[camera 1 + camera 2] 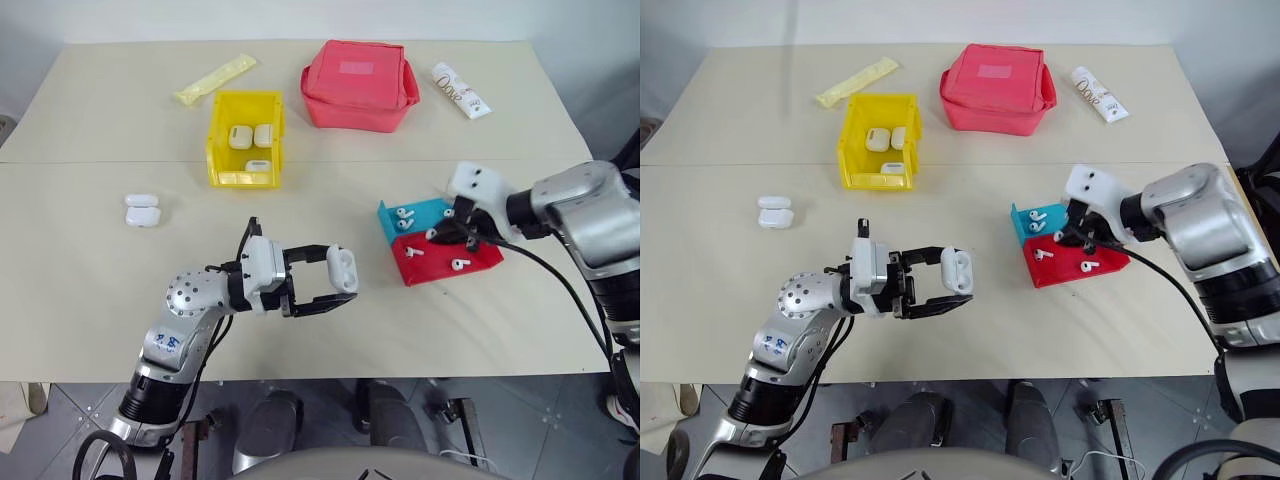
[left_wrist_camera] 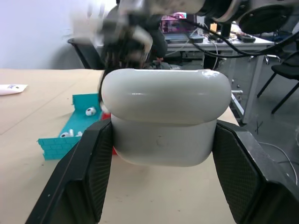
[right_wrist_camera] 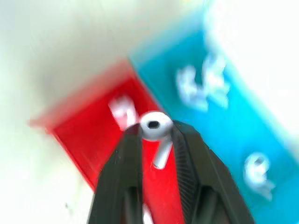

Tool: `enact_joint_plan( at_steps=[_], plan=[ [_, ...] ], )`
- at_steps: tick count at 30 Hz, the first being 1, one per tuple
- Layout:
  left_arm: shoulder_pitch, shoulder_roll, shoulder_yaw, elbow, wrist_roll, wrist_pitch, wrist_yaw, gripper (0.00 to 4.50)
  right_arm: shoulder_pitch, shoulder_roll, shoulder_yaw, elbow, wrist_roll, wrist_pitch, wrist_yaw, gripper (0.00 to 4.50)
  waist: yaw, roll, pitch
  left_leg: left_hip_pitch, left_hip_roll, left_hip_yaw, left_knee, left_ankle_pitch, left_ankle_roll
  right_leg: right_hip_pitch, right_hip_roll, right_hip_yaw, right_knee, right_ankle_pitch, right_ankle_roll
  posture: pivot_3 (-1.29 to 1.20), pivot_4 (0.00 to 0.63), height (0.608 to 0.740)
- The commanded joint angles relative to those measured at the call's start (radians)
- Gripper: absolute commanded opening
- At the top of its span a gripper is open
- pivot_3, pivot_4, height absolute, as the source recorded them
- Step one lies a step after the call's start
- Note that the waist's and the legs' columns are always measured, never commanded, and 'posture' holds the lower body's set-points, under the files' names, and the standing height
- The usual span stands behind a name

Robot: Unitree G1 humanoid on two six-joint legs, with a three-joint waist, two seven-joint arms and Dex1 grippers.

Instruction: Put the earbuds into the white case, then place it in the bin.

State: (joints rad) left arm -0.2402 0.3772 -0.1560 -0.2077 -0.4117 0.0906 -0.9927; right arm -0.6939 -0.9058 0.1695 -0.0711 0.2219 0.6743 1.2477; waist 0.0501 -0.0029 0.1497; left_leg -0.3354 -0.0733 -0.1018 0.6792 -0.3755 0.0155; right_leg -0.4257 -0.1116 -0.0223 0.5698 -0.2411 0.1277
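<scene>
Right hand (image 3: 156, 135) is pinched on one tiny glossy white earbud (image 3: 155, 127), head between the two black fingers, stem hanging below; it is held above the shallow red plastic tray (image 1: 470, 268), clear of the tray floor. Left hand (image 1: 322, 283) is clamped on the small rounded glossy white plastic case (image 1: 343, 268), lid open, a finger on each side, held above the beige surface (image 1: 90, 280).

Containers:
- Red tray: two loose white earbuds lie in it.
- Shallow teal-blue plastic tray (image 1: 405, 214), touching the red one on its far side: a few more white earbuds inside.
- Bright yellow rectangular open-top plastic bin (image 1: 245, 138), further back and left: three white cases inside.
- Red fabric zip pouch (image 1: 359, 84), closed, beside the bin to the right.

Pose: left forearm rises from the near edge, hand roughly level and pointing right. Right arm reaches in from the right, hand angled downward over the trays.

Held case is well left of the trays and the right hand, nearer than the bin. Another white case (image 1: 142, 210) sits on the surface, left of the bin.
</scene>
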Motion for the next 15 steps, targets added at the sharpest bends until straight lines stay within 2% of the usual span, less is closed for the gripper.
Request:
enact_joint_plan(
  at_steps=[1, 3, 7, 9, 15],
  plan=[
    [-0.078, -0.040, 0.017, 0.111, -0.040, -0.058, -0.060, 2.79, 0.097, 0.058, -0.253, -0.209, 0.247, 0.012, -0.004, 0.51, 0.005, 0.000, 0.000, 0.000, 0.000, 0.000, 0.000, 0.000, 0.000, 0.000, 0.000, 0.000, 0.000, 0.000, 0.000, 0.00, 0.150, 0.740],
    [-0.138, -0.064, 0.022, 0.198, -0.046, -0.085, -0.098, 2.79, 0.174, 0.098, -0.351, -0.320, 0.367, 0.043, -0.025, 0.51, 0.010, -0.001, 0.000, 0.000, 0.000, -0.002, 0.001, 0.000, 0.000, 0.001, 0.000, -0.001, 0.000, 0.001, 0.001, 0.00, 0.150, 0.740],
    [-0.220, -0.092, 0.031, 0.314, -0.056, -0.122, -0.175, 2.79, 0.233, 0.177, -0.412, -0.419, 0.524, 0.073, -0.103, 0.51, 0.004, -0.001, 0.000, 0.000, -0.001, -0.001, 0.002, 0.000, 0.001, 0.002, -0.001, 0.000, 0.000, 0.001, 0.002, 0.00, 0.150, 0.740],
    [-0.267, -0.117, 0.034, 0.368, -0.072, -0.139, -0.220, 2.79, 0.255, 0.268, -0.441, -0.443, 0.635, 0.073, -0.170, 0.51, 0.001, -0.002, -0.001, 0.000, 0.000, -0.001, 0.001, 0.000, 0.001, 0.001, -0.001, 0.000, 0.000, 0.001, 0.002, 0.00, 0.150, 0.740],
    [-0.358, -0.158, 0.032, 0.438, -0.095, -0.149, -0.328, 2.79, 0.285, 0.350, -0.381, -0.400, 0.624, 0.002, -0.217, 0.51, -0.003, -0.002, -0.001, 0.000, -0.001, -0.001, 0.001, 0.001, 0.001, 0.000, -0.001, 0.000, 0.003, 0.001, 0.002, 0.00, 0.150, 0.740]
  ],
)
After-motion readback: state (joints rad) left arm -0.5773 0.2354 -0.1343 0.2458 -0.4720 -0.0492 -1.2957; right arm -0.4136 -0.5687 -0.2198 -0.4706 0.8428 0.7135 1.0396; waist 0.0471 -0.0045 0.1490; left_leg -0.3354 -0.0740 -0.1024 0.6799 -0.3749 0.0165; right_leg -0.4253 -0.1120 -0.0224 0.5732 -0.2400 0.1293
